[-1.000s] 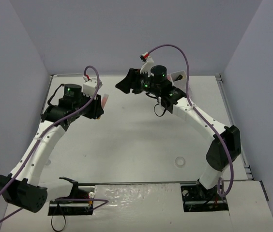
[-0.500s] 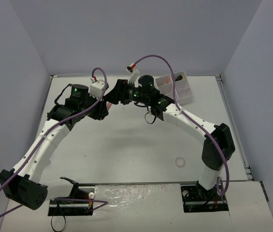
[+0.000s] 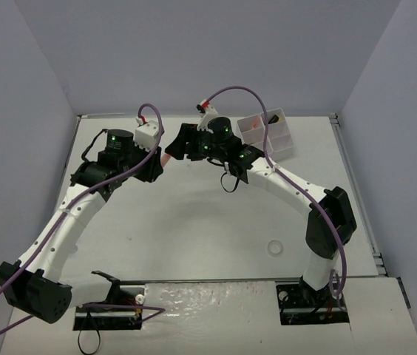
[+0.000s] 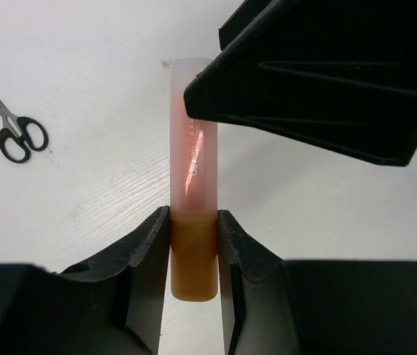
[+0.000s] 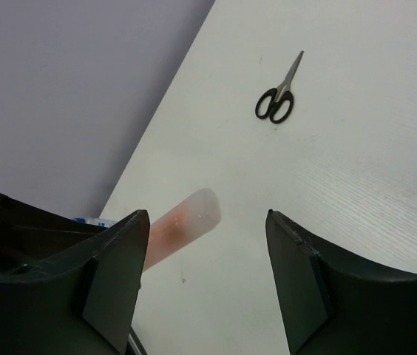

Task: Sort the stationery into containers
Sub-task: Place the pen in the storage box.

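Upper centre of the top view: the left gripper (image 4: 194, 231), clamped on the peach highlighter (image 4: 192, 166), meets the right gripper (image 5: 205, 220), newly swung leftward with jaws apart, uncovering the organiser box (image 3: 279, 142); handover appears imminent.

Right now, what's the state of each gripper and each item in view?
Peach highlighter with translucent cap: capped, held above the table.
Left gripper: shut on the highlighter's orange end.
Right gripper: open, close to the cap.
Small black scissors: closed, flat on the table.
White plastic organiser box: upright, open-topped.
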### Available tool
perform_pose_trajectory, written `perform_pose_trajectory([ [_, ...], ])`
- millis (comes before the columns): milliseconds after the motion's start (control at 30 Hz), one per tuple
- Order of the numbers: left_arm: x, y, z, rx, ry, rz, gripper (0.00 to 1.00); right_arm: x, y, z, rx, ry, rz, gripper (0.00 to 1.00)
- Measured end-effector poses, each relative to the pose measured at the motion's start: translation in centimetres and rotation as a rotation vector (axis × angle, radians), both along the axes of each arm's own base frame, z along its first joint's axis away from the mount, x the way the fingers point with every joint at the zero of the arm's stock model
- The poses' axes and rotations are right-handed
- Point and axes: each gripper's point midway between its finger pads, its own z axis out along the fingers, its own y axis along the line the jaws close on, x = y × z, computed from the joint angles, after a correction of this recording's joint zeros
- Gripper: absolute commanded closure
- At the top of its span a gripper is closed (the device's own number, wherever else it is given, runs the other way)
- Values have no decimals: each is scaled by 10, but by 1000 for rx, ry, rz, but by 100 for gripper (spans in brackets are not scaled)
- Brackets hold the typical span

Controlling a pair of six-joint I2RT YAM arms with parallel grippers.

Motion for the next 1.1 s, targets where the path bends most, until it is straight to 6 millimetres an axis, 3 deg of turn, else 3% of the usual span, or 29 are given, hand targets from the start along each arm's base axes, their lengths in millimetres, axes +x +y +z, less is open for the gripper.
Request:
perform_pose_trajectory([
  [233, 4, 0, 0, 5, -24, -5, 100, 4, -6, -3, 4, 35, -23, 38],
  [433, 10, -1, 5, 4, -56, -4, 100, -2, 12, 5, 116, 91, 27, 46],
  [567, 12, 0, 7, 6, -69, 2, 100, -2, 27, 1, 188, 141, 63, 74],
  [633, 13, 1, 6, 11, -69, 7, 100, -3, 33, 0, 217, 164, 76, 94],
  [667, 12, 2, 4, 16, -64, 11, 100, -3, 35, 1, 237, 173, 83, 98],
  [767, 14, 4, -2, 27, -58, 23, 100, -5, 39, 10, 283, 180, 90, 100],
  [800, 14, 5, -3, 30, -59, 27, 76, -4, 40, 11, 291, 180, 90, 100],
  [833, 14, 5, -3, 30, -60, 28, 43, -5, 40, 10, 297, 181, 91, 100],
  [867, 14, 5, -3, 30, -60, 28, 18, -5, 40, 9, 302, 182, 90, 100],
  [900, 14, 6, -4, 32, -62, 30, 3, -4, 39, 8, 303, 179, 89, 100],
  [1033, 9, 7, -11, 22, -54, 42, 3, 3, 27, -8, 261, 183, 66, 100],
  [1100, 1, 10, -18, 19, -43, 48, 3, 20, 7, -19, 203, 168, 11, 100],
])
